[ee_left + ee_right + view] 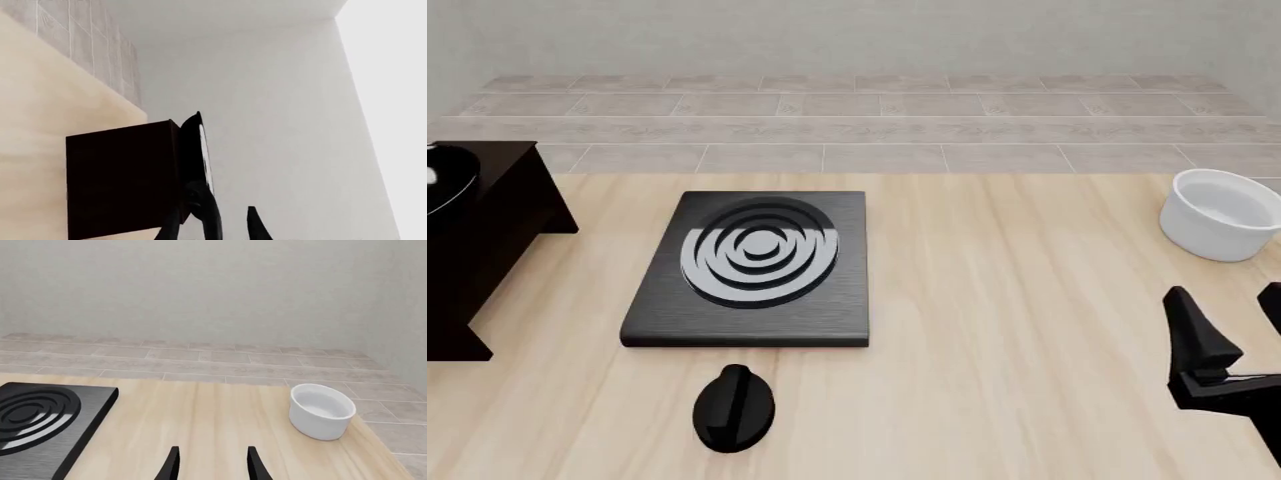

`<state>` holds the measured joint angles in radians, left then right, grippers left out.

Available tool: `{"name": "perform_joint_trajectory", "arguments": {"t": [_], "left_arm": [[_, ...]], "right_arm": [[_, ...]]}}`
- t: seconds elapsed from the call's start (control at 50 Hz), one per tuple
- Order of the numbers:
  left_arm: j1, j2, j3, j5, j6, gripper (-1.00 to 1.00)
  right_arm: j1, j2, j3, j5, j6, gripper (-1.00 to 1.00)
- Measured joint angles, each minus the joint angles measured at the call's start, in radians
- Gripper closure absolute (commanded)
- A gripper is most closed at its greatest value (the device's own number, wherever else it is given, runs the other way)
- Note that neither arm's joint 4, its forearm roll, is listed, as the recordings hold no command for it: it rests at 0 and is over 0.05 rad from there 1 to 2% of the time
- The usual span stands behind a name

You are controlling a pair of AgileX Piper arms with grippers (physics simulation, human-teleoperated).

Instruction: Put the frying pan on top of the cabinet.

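My left jaws (223,225) are open around the pan's handle, one finger either side of it, and the pan (200,150) sits edge-on against the top face of the cabinet (123,180). From the front, the pan (443,175) shows as a black disc resting on the cabinet (481,250) at the far left of the bench (1014,330). My right jaws (212,465) are released, holding nothing, above bare wood near the right edge. The stove (754,270) lies mid-bench with the dial (734,408) just in front of it; the bowl (1222,213) stands far right
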<state>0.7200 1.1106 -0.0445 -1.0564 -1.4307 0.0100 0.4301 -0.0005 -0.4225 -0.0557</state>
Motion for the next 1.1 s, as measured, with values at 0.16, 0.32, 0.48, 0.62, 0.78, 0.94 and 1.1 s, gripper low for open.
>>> {"name": "perform_joint_trajectory", "arguments": {"t": [0.16, 0.32, 0.48, 0.62, 0.78, 0.94, 1.1], "left_arm": [[-0.002, -0.041, -0.004, 0.028, 0.008, -1.00], [-0.003, -0.088, -0.009, 0.058, 0.015, -1.00], [0.002, -0.110, -0.008, 0.074, 0.014, -1.00], [0.008, -0.103, -0.005, 0.071, 0.014, -1.00], [0.020, -0.086, -0.002, 0.063, 0.017, -1.00], [0.032, -0.074, 0.001, 0.054, 0.020, -1.00], [0.036, -0.081, 0.008, 0.057, 0.019, -1.00]], "right_arm": [[0.000, 0.000, 0.000, 0.001, 0.000, -1.00], [0.000, -0.008, -0.001, 0.009, 0.000, -1.00], [0.001, -0.012, -0.001, 0.014, -0.001, -1.00], [0.001, -0.008, -0.001, 0.009, -0.001, -1.00], [0.002, 0.005, 0.000, -0.003, -0.001, -1.00], [0.003, 0.023, 0.000, -0.019, -0.003, -1.00], [0.005, 0.042, 0.000, -0.037, -0.005, -1.00]]}}
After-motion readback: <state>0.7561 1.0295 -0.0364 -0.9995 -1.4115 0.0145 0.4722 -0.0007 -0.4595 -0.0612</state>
